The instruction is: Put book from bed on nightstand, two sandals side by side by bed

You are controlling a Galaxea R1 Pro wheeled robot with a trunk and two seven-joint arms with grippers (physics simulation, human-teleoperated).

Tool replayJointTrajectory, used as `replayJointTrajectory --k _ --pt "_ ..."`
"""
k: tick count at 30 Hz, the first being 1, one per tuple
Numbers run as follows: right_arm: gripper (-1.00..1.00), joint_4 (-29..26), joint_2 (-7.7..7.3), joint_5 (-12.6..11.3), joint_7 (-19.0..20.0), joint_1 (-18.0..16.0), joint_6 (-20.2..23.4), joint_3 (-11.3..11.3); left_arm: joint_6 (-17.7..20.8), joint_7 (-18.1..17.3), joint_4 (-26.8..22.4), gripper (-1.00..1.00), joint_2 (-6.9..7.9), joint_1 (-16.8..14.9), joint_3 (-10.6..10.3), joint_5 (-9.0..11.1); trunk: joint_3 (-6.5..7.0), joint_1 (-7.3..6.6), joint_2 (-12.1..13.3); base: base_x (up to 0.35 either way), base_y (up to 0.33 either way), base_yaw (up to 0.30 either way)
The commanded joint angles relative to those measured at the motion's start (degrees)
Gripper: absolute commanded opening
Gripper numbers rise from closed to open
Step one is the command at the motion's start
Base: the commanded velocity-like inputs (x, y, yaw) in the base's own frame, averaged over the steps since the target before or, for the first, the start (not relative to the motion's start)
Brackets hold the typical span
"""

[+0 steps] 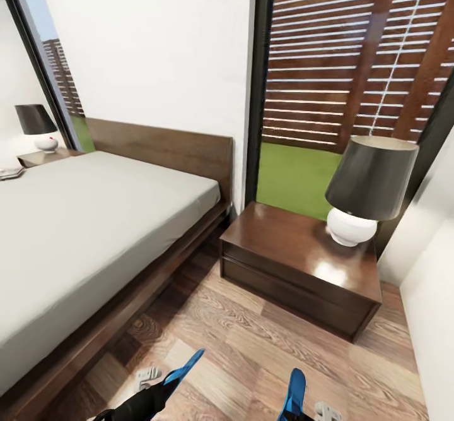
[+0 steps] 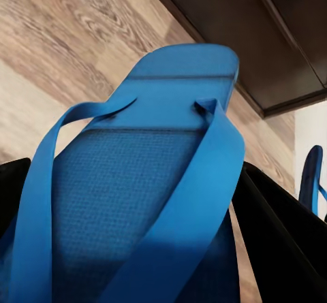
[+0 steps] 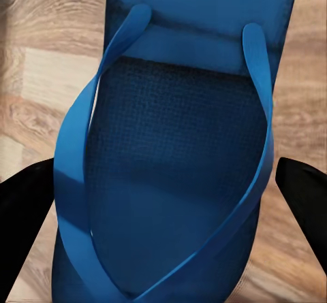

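Each gripper holds one bright blue sandal above the wood floor beside the bed (image 1: pixel 82 231). My left gripper (image 2: pixel 129 201) is shut on the left sandal (image 1: pixel 183 367), whose heel points toward the nightstand (image 1: pixel 296 263). Its black fingers (image 2: pixel 286 242) press the sandal's (image 2: pixel 150 112) sides. My right gripper (image 3: pixel 163 194) is shut on the other sandal (image 1: pixel 294 391), with fingers (image 3: pixel 20 208) at both edges of its sole (image 3: pixel 184 139). That sandal (image 2: pixel 312 177) also shows past the left one. A small flat thing (image 1: pixel 9 172) lies at the bed's far edge, too small to tell if it is the book.
A white lamp with a dark shade (image 1: pixel 366 187) stands on the near nightstand's right part. A second nightstand (image 1: pixel 44 156) with a lamp is beyond the bed. A white wall (image 1: pixel 429 295) is close on the right. A glass pane behind shows grass and a fence.
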Motion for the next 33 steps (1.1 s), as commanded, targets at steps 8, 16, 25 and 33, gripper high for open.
replayJointTrajectory --k 8,16,25,33 --pt "-1.00 0.1 0.00 0.0 0.3 0.0 -0.2 -0.1 -0.1 -0.1 0.1 -1.00 0.00 -0.1 0.1 0.1 -0.23 -0.01 0.0 0.000 0.000 0.278" --pt "-1.00 0.1 0.01 0.0 0.3 0.0 -0.2 -0.1 -0.1 -0.1 0.1 -1.00 0.00 -0.1 0.1 0.1 -0.41 -0.01 0.0 0.000 0.000 0.278" --pt "-1.00 0.1 0.05 0.0 0.3 -0.1 -0.2 -0.1 -0.1 -0.1 0.1 -1.00 0.00 -0.1 0.1 0.1 -0.61 -0.01 0.0 0.000 0.000 0.278" --pt "-1.00 0.1 0.07 0.0 0.3 -0.1 -0.2 -0.1 -0.1 -0.1 0.1 -1.00 0.00 -0.1 0.1 0.1 -0.79 -0.01 0.0 0.000 0.000 0.278"
